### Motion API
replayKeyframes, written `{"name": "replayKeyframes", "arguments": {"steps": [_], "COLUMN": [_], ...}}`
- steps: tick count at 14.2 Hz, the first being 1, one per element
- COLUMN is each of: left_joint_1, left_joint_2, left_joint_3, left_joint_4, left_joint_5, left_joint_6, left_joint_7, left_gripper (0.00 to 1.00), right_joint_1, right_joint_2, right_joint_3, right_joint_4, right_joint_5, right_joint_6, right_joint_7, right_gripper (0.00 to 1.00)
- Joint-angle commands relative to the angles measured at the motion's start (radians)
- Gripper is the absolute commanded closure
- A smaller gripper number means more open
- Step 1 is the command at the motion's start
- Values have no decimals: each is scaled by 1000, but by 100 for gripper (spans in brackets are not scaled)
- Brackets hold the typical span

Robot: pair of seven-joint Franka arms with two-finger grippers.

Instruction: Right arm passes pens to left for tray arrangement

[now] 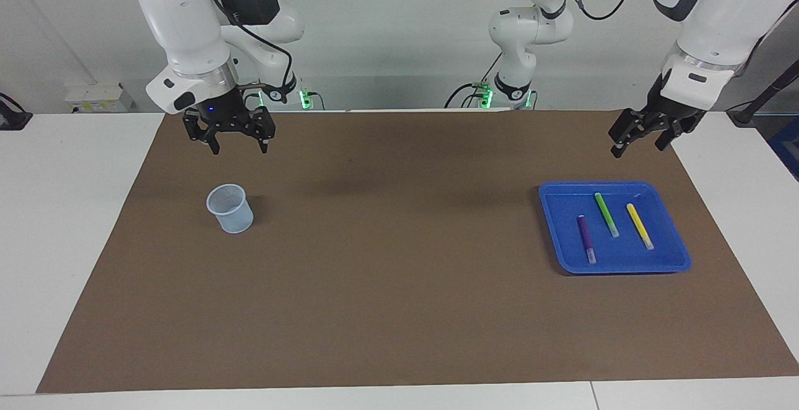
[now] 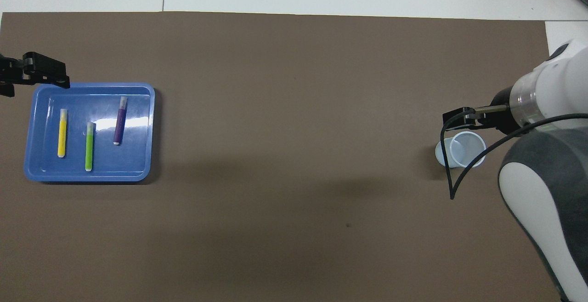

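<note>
The blue tray (image 1: 669,244) lies on the brown mat toward the left arm's end of the table. Three pens rest side by side in it: purple (image 1: 585,239), green (image 1: 606,214) and yellow (image 1: 640,226). The overhead view shows them too: yellow (image 2: 61,133), green (image 2: 89,146), purple (image 2: 119,120), on the tray (image 2: 138,159). My left gripper (image 1: 638,149) hangs open and empty in the air over the mat beside the tray's edge nearest the robots. My right gripper (image 1: 240,148) waits open and empty above the mat by a cup.
A small pale-blue translucent cup (image 1: 230,208) stands upright on the brown mat (image 1: 399,260) toward the right arm's end, under and slightly farther out than the right gripper. White tabletop borders the mat on all sides but the robots' side.
</note>
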Motion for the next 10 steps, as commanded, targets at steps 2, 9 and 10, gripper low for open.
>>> {"name": "replayKeyframes", "arguments": {"steps": [2,9,10], "left_joint_1": [-53,-46,-43], "left_joint_2": [-58,-93,-110], "left_joint_3": [53,18,19], "left_joint_4": [-12,-37,-73], "left_joint_5": [10,6,0], "left_joint_6": [-74,-119,-89], "left_joint_7": [-7,2,2], "left_gripper": [0,0,0], "right_joint_1": [0,0,0], "right_joint_2": [-9,-9,-11], "right_joint_3": [-2,-3,0], "right_joint_4": [1,1,2], "right_joint_5": [7,7,7], "right_joint_6": [-14,-15,-25], "right_joint_7": [-18,-18,-18], "right_gripper": [0,0,0]}}
